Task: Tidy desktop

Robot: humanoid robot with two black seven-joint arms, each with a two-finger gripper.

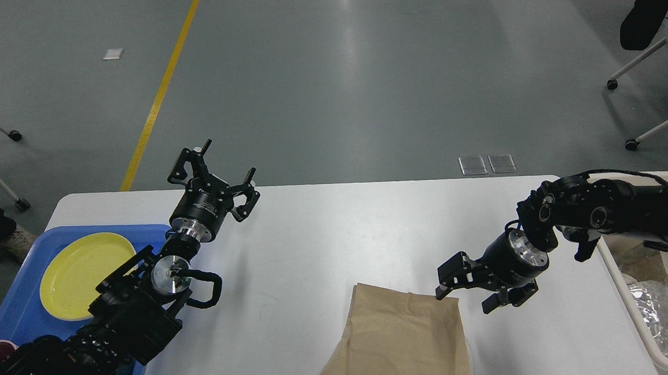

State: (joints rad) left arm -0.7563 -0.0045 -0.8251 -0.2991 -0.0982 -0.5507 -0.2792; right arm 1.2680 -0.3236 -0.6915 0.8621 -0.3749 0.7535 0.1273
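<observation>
Brown paper bag [401, 340] lies flat at the tabletop [325, 240] near edge, overhanging it. Right gripper [471, 292] spread open just beside the bag's far right corner, no grip. Blue tray [22, 311] with yellow plate [81, 272] at left edge, beige bin [643, 319] off right edge. Middle bare. Left gripper [214, 171] wide open above far edge.

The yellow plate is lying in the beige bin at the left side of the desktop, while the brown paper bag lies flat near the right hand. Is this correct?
Not quite. In the head view the yellow plate lies in the blue tray at the left side of the desktop, not in a beige bin. The rest holds: the brown paper bag lies flat near the right hand.
</observation>
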